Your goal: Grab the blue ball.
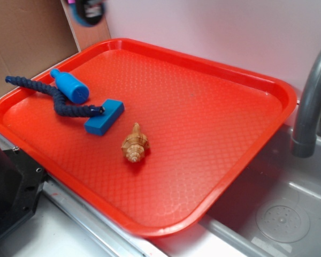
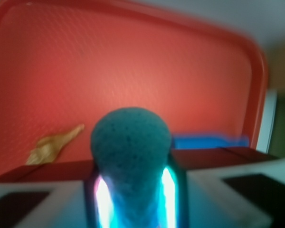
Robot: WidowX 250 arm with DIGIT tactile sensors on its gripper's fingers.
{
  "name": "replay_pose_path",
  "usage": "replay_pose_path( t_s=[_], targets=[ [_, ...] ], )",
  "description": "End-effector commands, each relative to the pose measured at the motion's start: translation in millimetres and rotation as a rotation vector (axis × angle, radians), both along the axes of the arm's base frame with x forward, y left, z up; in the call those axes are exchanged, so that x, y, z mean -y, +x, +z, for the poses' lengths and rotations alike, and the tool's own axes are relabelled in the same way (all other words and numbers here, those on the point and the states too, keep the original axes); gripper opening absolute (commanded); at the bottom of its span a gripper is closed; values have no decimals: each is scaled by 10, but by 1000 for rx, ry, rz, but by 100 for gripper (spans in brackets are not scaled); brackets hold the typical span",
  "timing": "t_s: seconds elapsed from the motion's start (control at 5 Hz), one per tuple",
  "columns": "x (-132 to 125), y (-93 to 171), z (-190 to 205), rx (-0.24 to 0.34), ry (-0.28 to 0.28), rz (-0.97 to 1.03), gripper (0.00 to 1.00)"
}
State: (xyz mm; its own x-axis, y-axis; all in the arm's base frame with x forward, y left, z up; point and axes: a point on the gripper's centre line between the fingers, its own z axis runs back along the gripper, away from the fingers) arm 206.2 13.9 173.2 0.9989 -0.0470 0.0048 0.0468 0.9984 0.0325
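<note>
The blue ball [image 2: 130, 137], teal with a dark-speckled surface, fills the middle of the wrist view and is squeezed between the two jaws of my gripper [image 2: 131, 178], which is shut on it. The ball hangs well above the red tray [image 2: 133, 61]. In the exterior view the gripper [image 1: 91, 9] is a blur at the top left edge, raised above the tray's far left corner, with a blue blur of the ball [image 1: 87, 20] under it.
On the red tray [image 1: 203, 123] lie a tan seashell [image 1: 135, 143], a flat blue block [image 1: 104, 116], a blue bottle-shaped cylinder [image 1: 69, 87] and a dark blue rope [image 1: 53, 99]. A grey faucet [image 1: 310, 101] and sink [image 1: 278, 214] stand at the right.
</note>
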Motion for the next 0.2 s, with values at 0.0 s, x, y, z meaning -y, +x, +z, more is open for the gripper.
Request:
replay_pose_path(
  t_s=[0.0],
  targets=[
    [448,-306,114,62,100,185,0]
  ],
)
